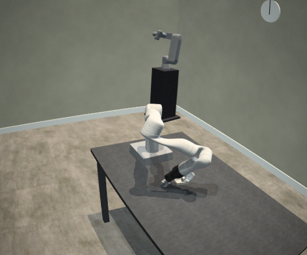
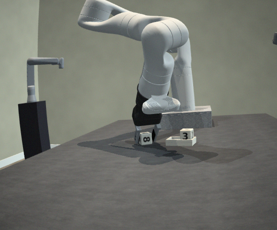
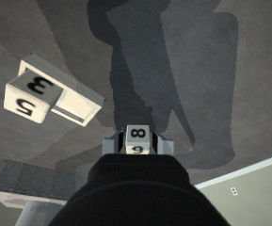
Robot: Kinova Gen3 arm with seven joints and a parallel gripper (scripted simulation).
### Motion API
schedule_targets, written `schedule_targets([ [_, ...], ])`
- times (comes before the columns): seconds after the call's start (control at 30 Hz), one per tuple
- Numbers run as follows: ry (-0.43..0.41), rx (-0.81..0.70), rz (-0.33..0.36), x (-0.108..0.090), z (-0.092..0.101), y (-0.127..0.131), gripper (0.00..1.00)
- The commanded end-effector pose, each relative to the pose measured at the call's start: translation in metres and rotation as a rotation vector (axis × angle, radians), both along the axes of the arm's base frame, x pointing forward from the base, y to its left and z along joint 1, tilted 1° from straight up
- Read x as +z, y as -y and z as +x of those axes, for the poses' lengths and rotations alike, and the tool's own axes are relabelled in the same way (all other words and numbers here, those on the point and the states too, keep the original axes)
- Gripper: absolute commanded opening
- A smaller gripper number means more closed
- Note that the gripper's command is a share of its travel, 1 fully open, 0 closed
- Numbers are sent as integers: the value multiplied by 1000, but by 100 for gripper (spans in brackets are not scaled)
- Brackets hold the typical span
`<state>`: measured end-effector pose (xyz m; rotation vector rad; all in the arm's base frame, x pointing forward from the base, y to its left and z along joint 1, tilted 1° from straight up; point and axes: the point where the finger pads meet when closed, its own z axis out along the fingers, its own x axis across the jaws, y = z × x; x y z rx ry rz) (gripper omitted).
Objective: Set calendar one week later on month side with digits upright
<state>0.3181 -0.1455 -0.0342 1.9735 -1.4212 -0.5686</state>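
My gripper (image 1: 164, 184) (image 2: 145, 140) (image 3: 137, 138) is open and low at the table, with its fingers on either side of a white cube (image 2: 146, 139) (image 3: 137, 133). This cube stands on the table left of the tray in the exterior view. Its face towards that camera shows an 8 lying on its side; the digit on its top is partly hidden in the wrist view. The second cube (image 2: 185, 135) (image 3: 40, 86) stands in the right end of the cream tray (image 2: 180, 143) (image 3: 86, 91), with an upright 3 facing the exterior camera and a 5 on top. No month's name is readable.
The arm's grey base block (image 1: 159, 160) (image 2: 187, 120) (image 3: 29, 181) stands behind the tray and cubes. The left table edge (image 1: 120, 195) is to the left of the loose cube in the top view. The tray's left part holds no cube.
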Motion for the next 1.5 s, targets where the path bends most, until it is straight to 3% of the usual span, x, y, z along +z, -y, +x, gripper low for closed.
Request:
schedule_targets([
  [0.0,1,0,-1,1,0,0,90],
  [0.7,1,0,-1,1,0,0,90],
  [0.73,1,0,-1,1,0,0,60],
  [1.47,1,0,-1,1,0,0,60],
])
